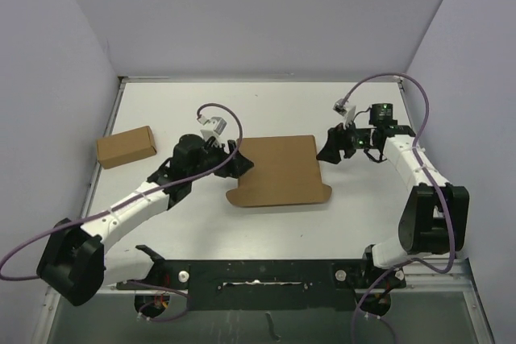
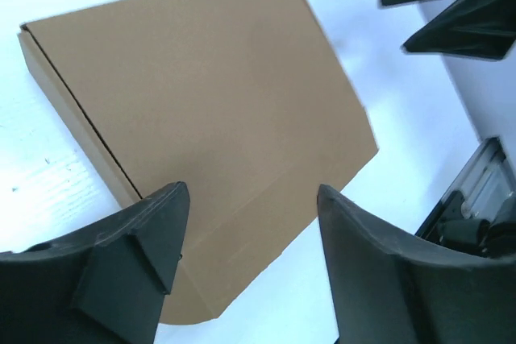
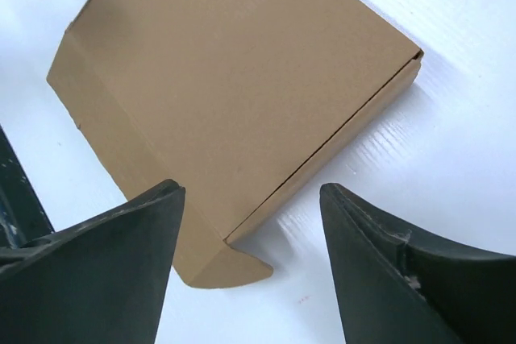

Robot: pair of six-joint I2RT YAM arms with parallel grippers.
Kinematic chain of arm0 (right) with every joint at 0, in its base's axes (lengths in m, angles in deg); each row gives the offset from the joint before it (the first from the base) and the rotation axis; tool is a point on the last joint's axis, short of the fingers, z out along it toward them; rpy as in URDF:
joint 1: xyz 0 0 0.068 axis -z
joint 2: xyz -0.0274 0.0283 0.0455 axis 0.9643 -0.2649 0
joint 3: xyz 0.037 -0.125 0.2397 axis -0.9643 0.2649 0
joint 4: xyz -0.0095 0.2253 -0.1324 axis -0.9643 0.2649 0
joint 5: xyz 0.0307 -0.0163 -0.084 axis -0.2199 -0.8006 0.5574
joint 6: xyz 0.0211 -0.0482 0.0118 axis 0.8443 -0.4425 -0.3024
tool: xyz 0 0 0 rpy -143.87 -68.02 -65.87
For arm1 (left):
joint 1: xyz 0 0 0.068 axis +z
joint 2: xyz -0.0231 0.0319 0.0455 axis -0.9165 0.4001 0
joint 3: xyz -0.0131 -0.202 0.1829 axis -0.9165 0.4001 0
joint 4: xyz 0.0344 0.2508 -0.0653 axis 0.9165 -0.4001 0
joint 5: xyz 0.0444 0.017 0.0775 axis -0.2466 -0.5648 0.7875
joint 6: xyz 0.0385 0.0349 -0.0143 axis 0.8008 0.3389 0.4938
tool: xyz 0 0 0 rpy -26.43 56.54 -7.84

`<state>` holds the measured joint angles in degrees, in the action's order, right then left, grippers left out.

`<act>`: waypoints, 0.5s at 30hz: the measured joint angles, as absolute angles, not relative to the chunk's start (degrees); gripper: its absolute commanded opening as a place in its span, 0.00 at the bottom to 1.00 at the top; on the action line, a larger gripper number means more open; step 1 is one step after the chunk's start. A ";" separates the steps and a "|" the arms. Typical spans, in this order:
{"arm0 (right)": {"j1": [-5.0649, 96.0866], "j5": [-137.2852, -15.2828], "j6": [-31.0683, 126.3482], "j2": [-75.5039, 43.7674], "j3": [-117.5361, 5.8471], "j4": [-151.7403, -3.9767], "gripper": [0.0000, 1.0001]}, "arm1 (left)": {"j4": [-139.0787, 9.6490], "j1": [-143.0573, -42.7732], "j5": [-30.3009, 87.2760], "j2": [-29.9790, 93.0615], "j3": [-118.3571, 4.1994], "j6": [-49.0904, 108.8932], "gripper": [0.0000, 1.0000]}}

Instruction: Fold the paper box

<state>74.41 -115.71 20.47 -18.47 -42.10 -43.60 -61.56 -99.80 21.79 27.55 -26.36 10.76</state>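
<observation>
Lying flat mid-bench (image 1: 266, 106) between the two arms: the box (image 1: 278, 168), plain brown top panel up, with a thin flap with rounded corners sticking out on the side toward the arm bases. Appears mostly closed. A seam shows along one side wall in both wrist views, and the flap looks like what is left to tuck.

Left gripper (image 1: 240, 159) at the box's left edge, fingers spread wide with nothing between them. Cannot tell whether a fingertip touches the cardboard. Right gripper (image 1: 326, 147) just off the right edge, likewise wide open and empty.

Probably light and easy to shove – thin cardboard on a smooth white surface, so likely to slide or spin under a one-sided push. Stiff across the flat panels, willing to bend only along the scored creases. Dents at corners and thin edges under a hard pinch, so best handled with modest force.

Best taken by the protruding flap, pinched near its middle edge – the only thin piece that fits between fingers. Hard to get under while it lies flat, so worth pinning the top panel with the other gripper, or bracing the far side wall, to stop the slide. Too broad to grasp across the body.

Also present, well apart at the far left: a small box (image 1: 126, 147).
</observation>
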 measured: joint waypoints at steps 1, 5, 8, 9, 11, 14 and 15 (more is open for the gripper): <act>75.17 -116.94 21.60 -19.69 -42.27 -43.97 0.72 | -60.12 -99.63 21.70 26.00 -25.27 11.07 0.77; 78.04 -121.48 25.65 -27.36 -42.58 -45.33 0.73 | -52.03 -97.40 20.76 21.56 -17.68 9.89 0.87; 78.78 -123.08 28.03 -31.19 -42.51 -45.88 0.73 | -48.23 -94.67 19.62 21.65 -12.46 7.50 0.90; 78.76 -123.51 28.62 -32.00 -42.51 -46.03 0.73 | -47.84 -93.84 19.36 21.80 -11.26 6.74 0.90; 78.74 -124.54 29.91 -33.50 -42.51 -46.60 0.72 | -46.83 -92.74 18.90 22.46 -10.27 5.23 0.91; 78.71 -125.92 31.55 -35.67 -42.51 -47.32 0.70 | -44.99 -91.61 17.94 24.23 -10.25 3.15 0.91; 78.74 -126.20 32.01 -36.35 -42.51 -47.47 0.69 | -44.08 -90.97 17.46 25.08 -10.23 2.43 0.91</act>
